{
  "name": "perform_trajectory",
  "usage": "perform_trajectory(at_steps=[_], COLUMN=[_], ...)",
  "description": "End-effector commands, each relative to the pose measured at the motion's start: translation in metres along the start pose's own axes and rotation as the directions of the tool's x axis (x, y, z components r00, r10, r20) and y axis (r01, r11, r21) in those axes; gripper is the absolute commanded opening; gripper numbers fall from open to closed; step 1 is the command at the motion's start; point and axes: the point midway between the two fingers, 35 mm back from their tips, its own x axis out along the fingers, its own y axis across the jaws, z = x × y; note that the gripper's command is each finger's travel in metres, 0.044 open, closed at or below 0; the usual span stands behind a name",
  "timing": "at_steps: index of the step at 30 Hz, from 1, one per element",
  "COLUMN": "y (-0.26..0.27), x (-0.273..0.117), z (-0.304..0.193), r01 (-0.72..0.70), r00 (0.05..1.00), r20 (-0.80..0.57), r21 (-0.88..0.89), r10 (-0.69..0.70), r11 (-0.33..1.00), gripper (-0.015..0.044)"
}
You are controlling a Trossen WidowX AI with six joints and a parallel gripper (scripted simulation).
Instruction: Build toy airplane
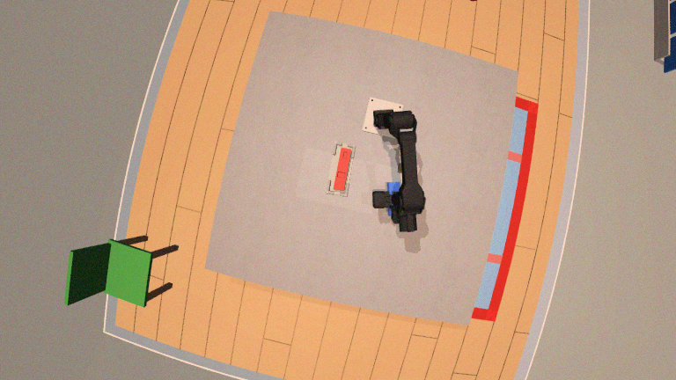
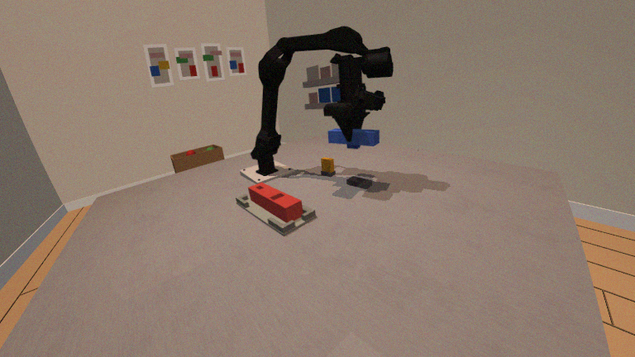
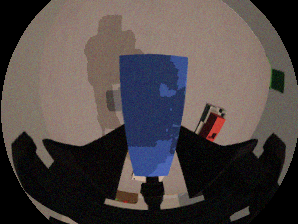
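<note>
The red fuselage lies lengthwise in the grey cradle, its two top sockets empty; it looks flat. My gripper is shut on the blue wing, across its middle. The wing is held level, high above the table and away from the cradle, with its small tab pointing down. The orange tail fin stands upright on a small dark base, nearer the arm's base. In the top view the arm hides the gripper's fingers and part of the wing.
A low dark block sits on the table beneath the raised wing. The arm's pale base plate lies behind the cradle in the exterior view. A green chair stands beyond the mat.
</note>
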Motion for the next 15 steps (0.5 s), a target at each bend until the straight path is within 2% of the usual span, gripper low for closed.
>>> perform_trajectory(at_steps=[1, 15], y=[-0.013, -0.057], x=[0.002, 0.010], z=[-0.002, -0.012], r01=[-0.001, 0.000], r00=[1.000, 1.000], r20=[0.001, -0.001], r21=[-0.074, -0.314], r10=[0.001, -0.001], r11=[0.997, 0.949], gripper=[0.0000, 0.0000])
